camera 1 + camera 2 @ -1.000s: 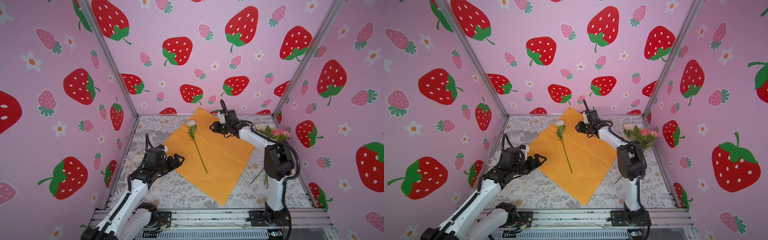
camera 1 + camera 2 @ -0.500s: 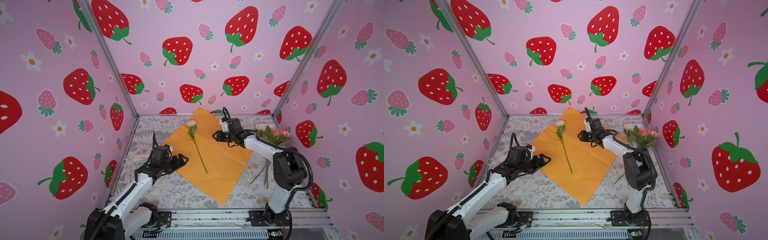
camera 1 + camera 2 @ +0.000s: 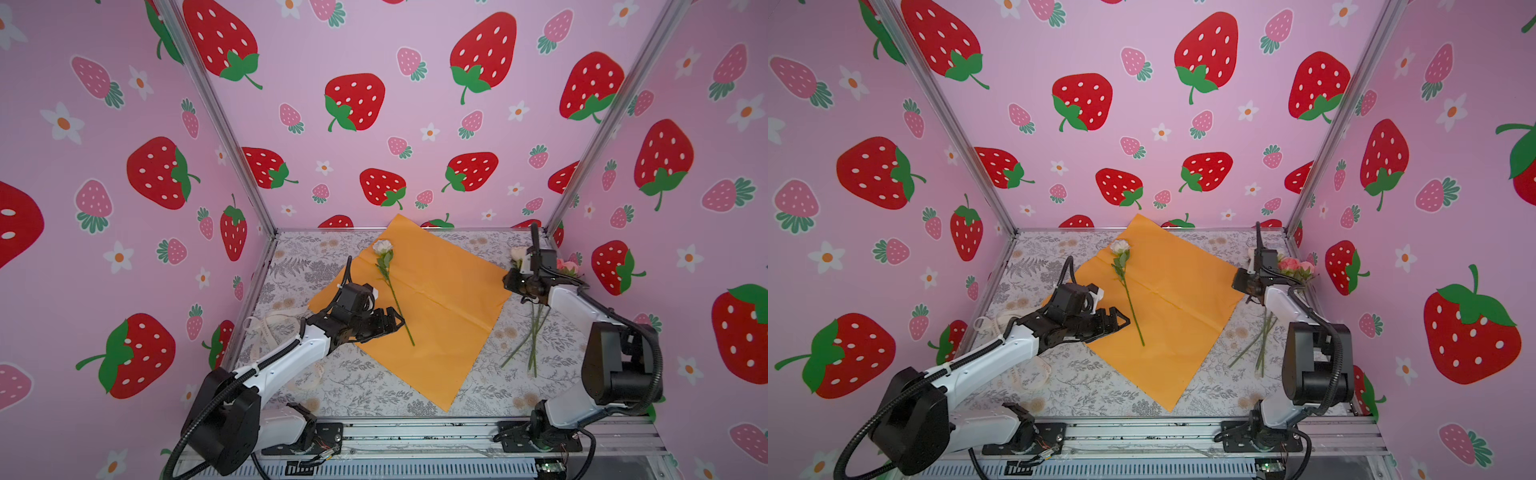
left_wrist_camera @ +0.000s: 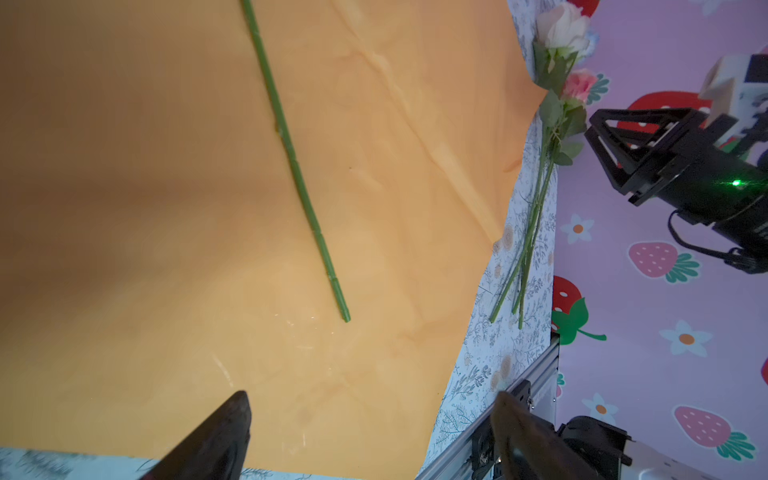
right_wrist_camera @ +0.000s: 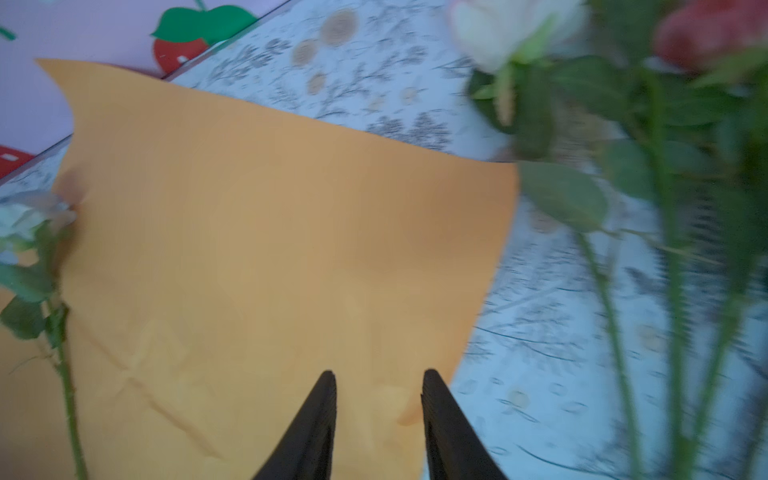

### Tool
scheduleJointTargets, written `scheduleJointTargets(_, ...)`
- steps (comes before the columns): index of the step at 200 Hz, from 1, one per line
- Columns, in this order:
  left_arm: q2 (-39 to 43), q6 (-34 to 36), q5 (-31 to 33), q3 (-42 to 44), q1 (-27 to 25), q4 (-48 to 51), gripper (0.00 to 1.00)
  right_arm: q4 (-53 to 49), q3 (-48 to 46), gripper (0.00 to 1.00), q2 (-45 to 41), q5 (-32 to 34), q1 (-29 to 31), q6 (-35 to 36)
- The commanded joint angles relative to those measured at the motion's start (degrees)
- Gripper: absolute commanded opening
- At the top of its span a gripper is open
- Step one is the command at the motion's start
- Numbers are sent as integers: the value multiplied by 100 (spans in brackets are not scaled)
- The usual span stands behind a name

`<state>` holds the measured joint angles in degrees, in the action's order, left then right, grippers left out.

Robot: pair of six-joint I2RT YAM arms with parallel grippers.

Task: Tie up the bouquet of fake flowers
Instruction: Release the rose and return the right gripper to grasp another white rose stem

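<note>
Your left gripper (image 4: pixel 370 399) gapes empty over orange paper (image 4: pixel 124 216); right gripper (image 5: pixel 378 374) part-open, empty, beside loose roses (image 5: pixel 498 33).

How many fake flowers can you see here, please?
4. One white rose lies on the orange paper. Three more lie together on the table right of the paper: a cream rose and two pink roses. The right arm covers part of them, so another may be hidden.
</note>
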<state>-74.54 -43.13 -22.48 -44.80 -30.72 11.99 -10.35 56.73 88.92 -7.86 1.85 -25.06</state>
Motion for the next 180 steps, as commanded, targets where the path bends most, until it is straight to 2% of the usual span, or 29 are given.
scheduleJointTargets(1, -370, 170, 227, -540, -392, -206, 93, -283, -425, 38, -390, -81, -630, 336)
scheduleJointTargets(17, -638, 215, 288, -722, -614, -219, 93, -204, -658, 38, -529, -219, -988, 561)
scheduleJointTargets(39, -892, 192, 152, -810, -751, -390, 94, -548, -431, 38, -243, 27, -1026, 897)
scheduleJointTargets(147, -969, 367, 147, -768, -732, -315, 94, -575, 272, 38, 1369, 394, -1028, 1349)
scheduleJointTargets(164, -990, 359, 143, -752, -717, -331, 94, -620, 287, 37, 1528, 327, -1011, 1396)
scheduleJointTargets(180, -1001, 367, 115, -752, -699, -328, 94, -627, 270, 32, 1599, 348, -985, 1443)
